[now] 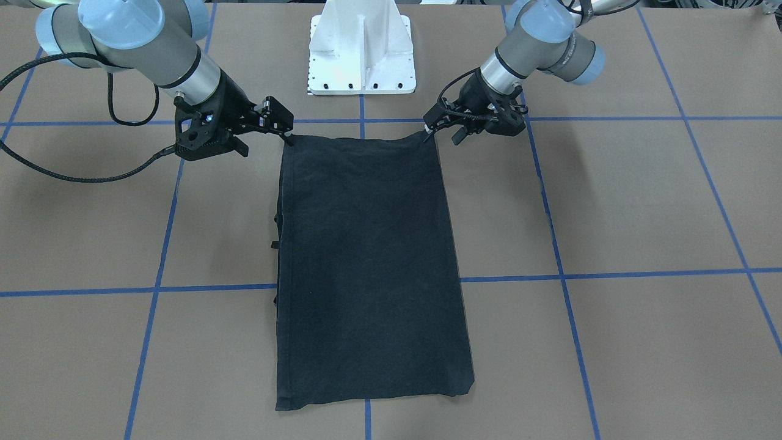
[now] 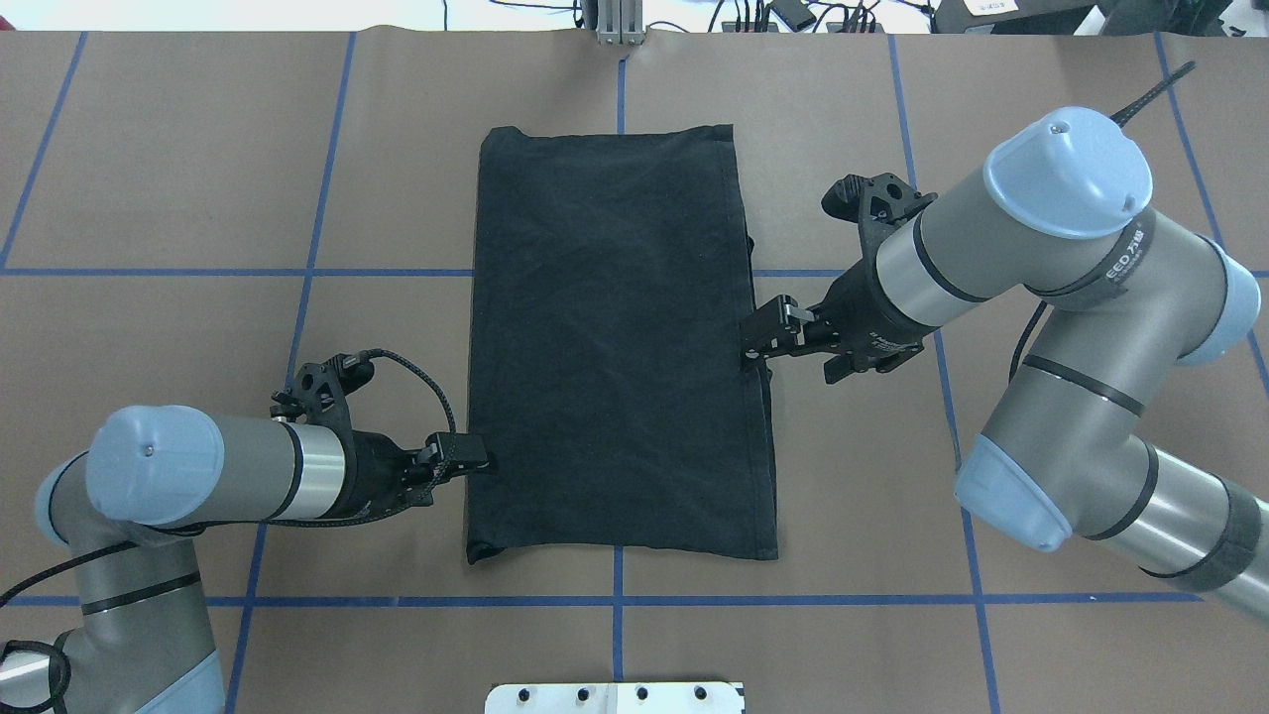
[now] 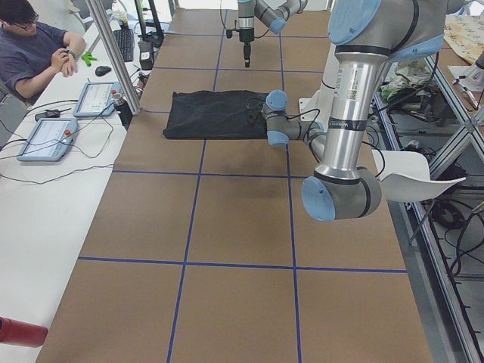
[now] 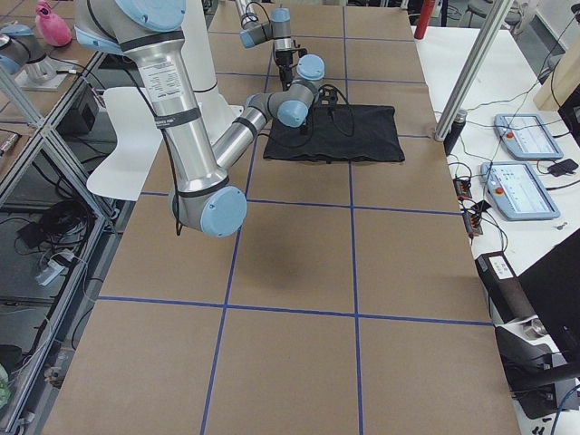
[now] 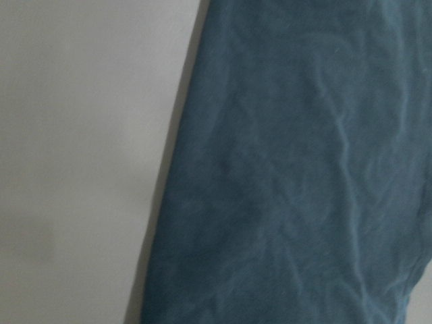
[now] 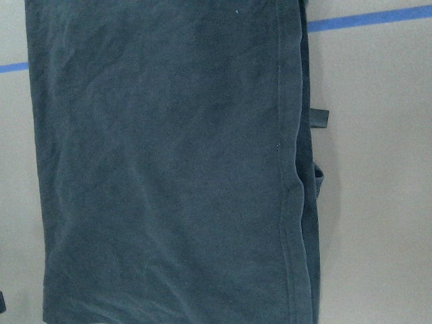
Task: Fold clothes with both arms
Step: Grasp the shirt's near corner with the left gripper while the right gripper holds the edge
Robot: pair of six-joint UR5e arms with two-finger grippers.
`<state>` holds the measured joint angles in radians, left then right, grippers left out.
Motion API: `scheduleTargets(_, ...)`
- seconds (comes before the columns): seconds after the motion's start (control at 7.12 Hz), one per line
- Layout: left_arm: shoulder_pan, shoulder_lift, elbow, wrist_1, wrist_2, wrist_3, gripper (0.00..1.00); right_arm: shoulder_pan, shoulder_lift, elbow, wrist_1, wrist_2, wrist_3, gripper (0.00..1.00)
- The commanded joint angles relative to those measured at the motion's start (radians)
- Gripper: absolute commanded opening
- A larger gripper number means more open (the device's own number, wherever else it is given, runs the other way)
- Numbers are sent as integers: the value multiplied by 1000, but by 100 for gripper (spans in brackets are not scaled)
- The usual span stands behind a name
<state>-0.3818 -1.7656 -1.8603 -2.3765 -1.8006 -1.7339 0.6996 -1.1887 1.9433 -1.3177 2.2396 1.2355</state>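
- Covering the table (image 1: 641,201), brown paper is marked by blue tape lines (image 1: 611,276); a white base plate (image 1: 361,55) is seen at top centre.
- An operator (image 3: 34,45) is seated at upper left of the left side view.
- A black T-shirt (image 1: 366,256), folded to a long rectangle, is laid mid-frame.
- In the front view its upper corners are just below the right gripper (image 1: 286,135) and left gripper (image 1: 429,130), fingers open above the cloth.

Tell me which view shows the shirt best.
Exterior front-facing: the whole folded shirt lies large and flat, its edges clear. Overhead shows it whole too, nearly as well; the side views show it far and tiny; the wrist views show only close patches of cloth.
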Motion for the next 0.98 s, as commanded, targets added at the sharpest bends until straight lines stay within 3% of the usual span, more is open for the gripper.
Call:
scheduleTargets(0.0,33,-5,6,19,4,-3,100,0,1,-4,3,6,1,100)
scheduleTargets(0.56,100,-21,41,31,3,-3,100,-2,0,-6,2,9,1,100)
scheduleTargets(0.84,100,-41,41,63,3,-3,92,0,-2,-6,2,14,-1,100)
